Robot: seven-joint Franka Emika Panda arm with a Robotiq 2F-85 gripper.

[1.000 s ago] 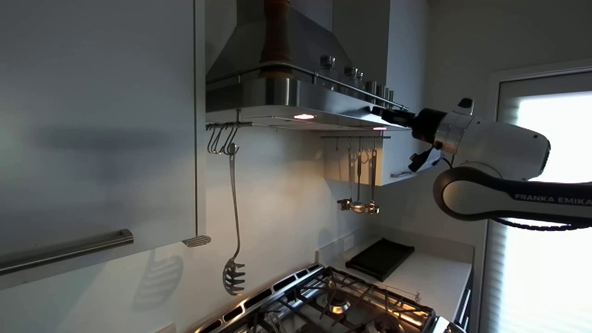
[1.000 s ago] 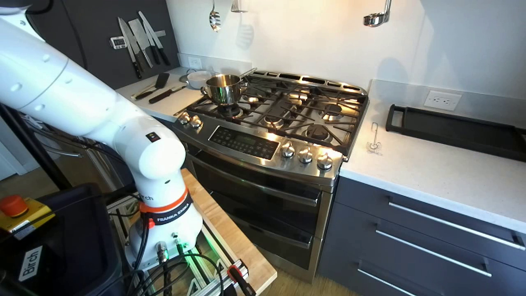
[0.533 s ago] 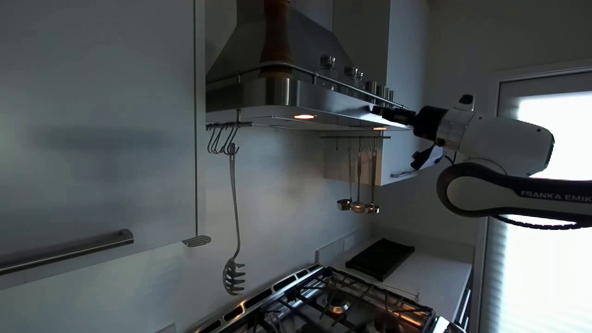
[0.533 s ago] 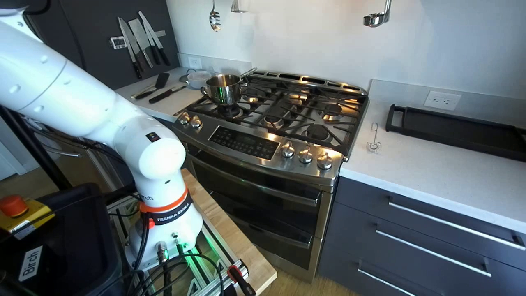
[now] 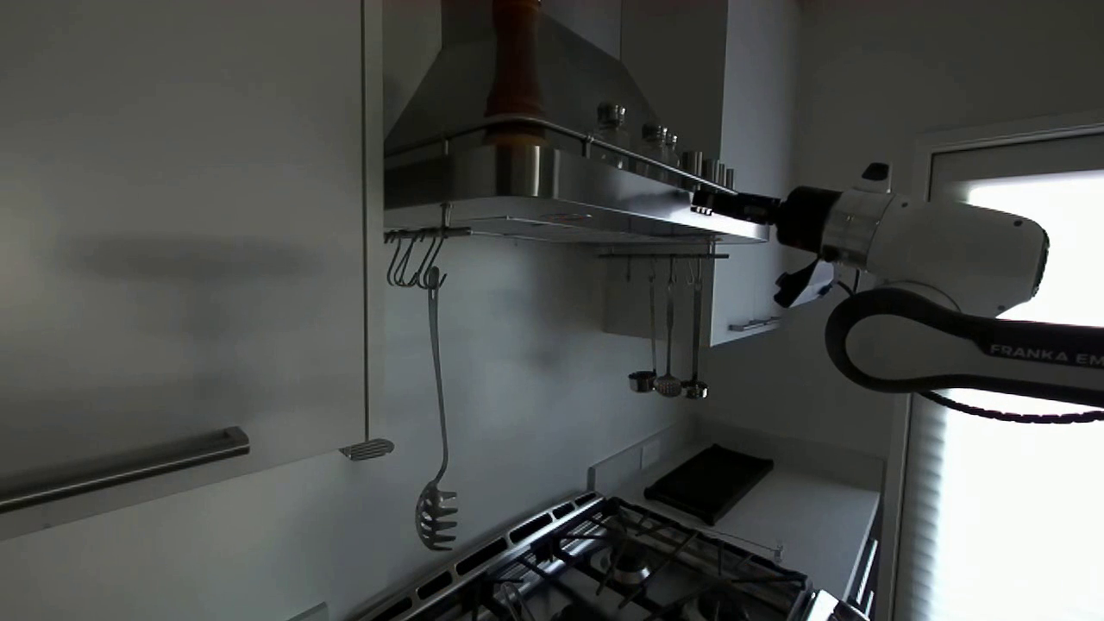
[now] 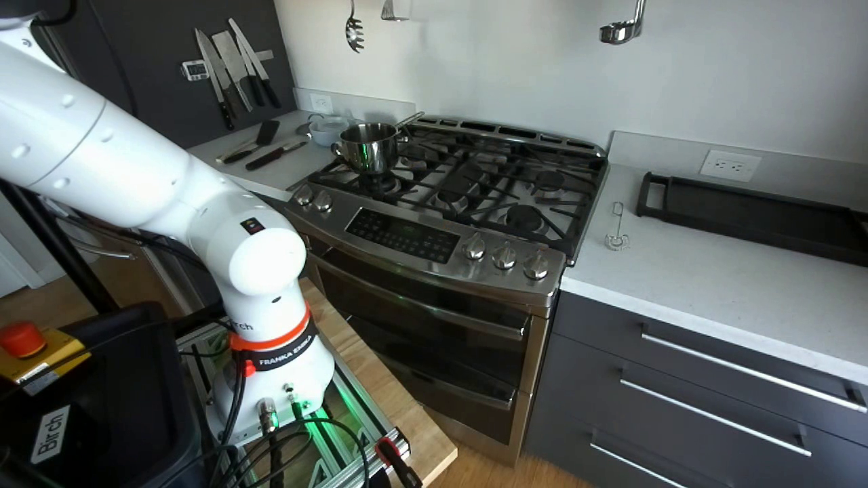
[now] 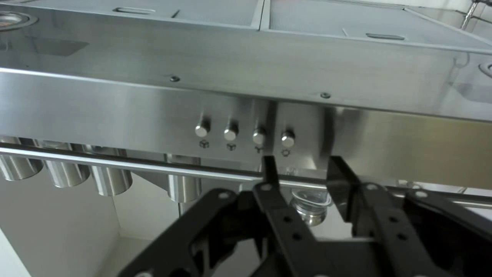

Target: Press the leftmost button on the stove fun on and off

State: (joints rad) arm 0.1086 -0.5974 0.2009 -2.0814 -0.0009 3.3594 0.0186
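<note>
Facing hood (image 5: 604, 187) mounted over hob (image 6: 468, 173), gripper (image 7: 303, 163) stands with jaws parted, gripping nothing, near end button (image 7: 288, 139), likely leftmost once upside-down wrist view is righted; probably placed for pressing. Rail (image 7: 150, 165) seemingly keeps jars (image 5: 611, 125) from sliding off.

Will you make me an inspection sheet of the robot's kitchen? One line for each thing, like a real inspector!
Surface: pale countertop beside the gas range, with a black tray and a small wire utensil on it.
Job's things: steel range hood, with four round buttons in a row on its front; its lamp looks unlit.
Clutter: steel pot on the range; glass jars on top of the hood.
Gripper: jaws apart, nothing held; whether it touches the hood, I can't tell.
Cables: black cables in loops at the robot's base.
Surroundings: knives on the dark grey wall; a ladle hanging.
</note>
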